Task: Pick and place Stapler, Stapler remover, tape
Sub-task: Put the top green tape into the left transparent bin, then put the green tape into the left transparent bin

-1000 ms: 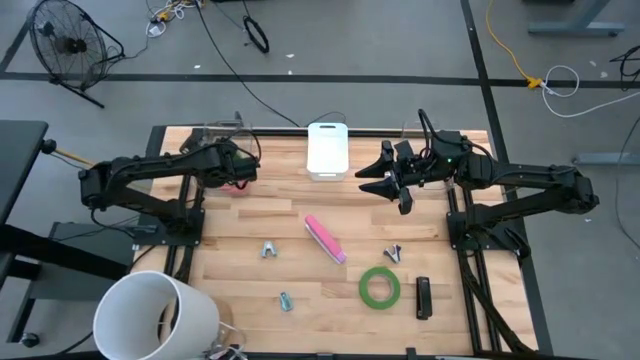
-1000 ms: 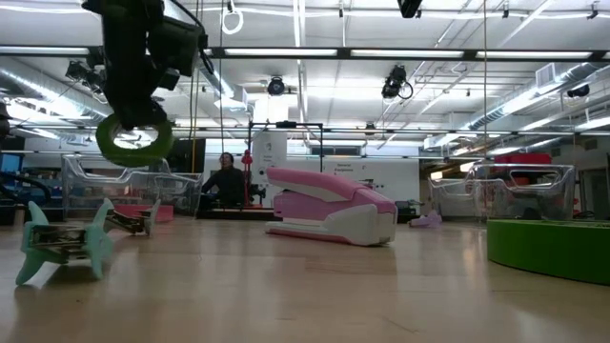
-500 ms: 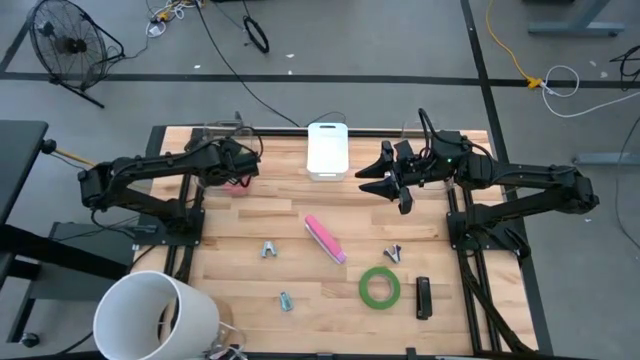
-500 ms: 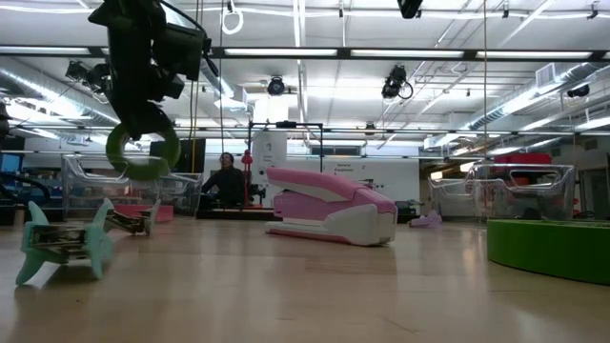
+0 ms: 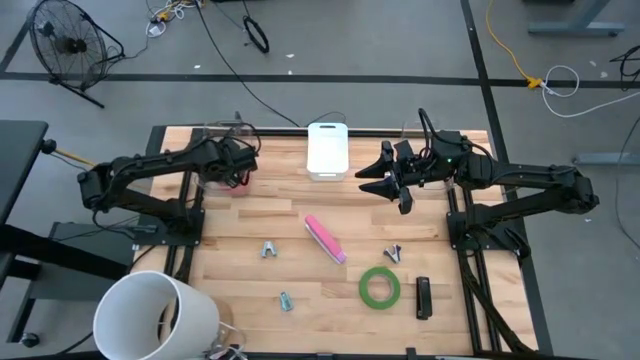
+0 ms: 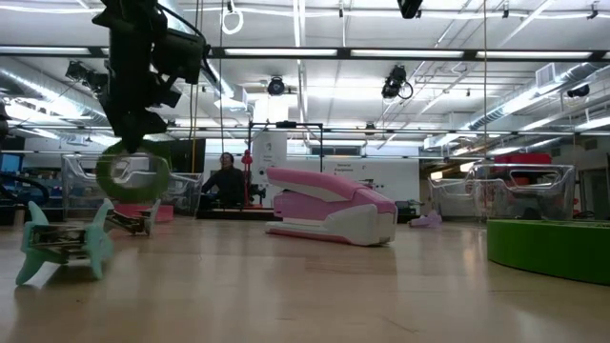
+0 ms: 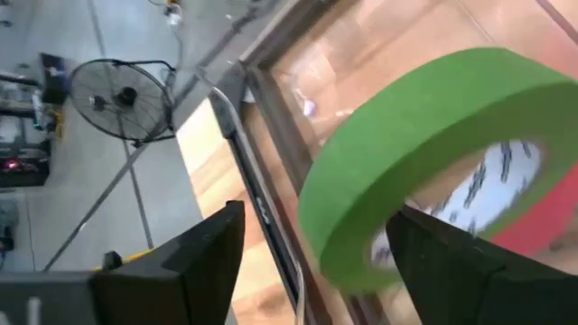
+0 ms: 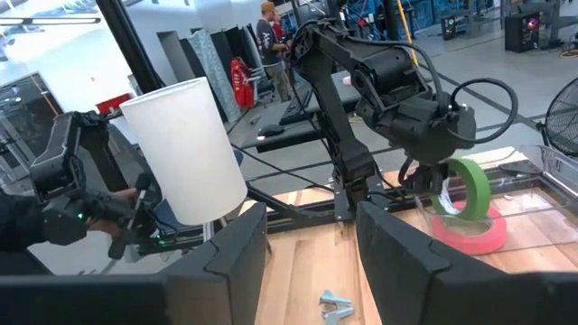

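From above, my left gripper (image 5: 240,166) hangs over the clear bin (image 5: 222,135) at the table's (image 5: 250,290) far left corner; my right gripper (image 5: 385,180) waits beside the white box (image 5: 326,150), and a green tape (image 5: 380,287) lies flat on the near right.

Level view: another green roll (image 6: 132,176) sits just under my left fingers (image 6: 143,122), apart from them.

My left wrist shows spread jaws, that roll (image 7: 424,149) loose above pink tape (image 7: 533,221).

My right wrist: jaws apart, empty, and the green roll above the pink one in the bin.
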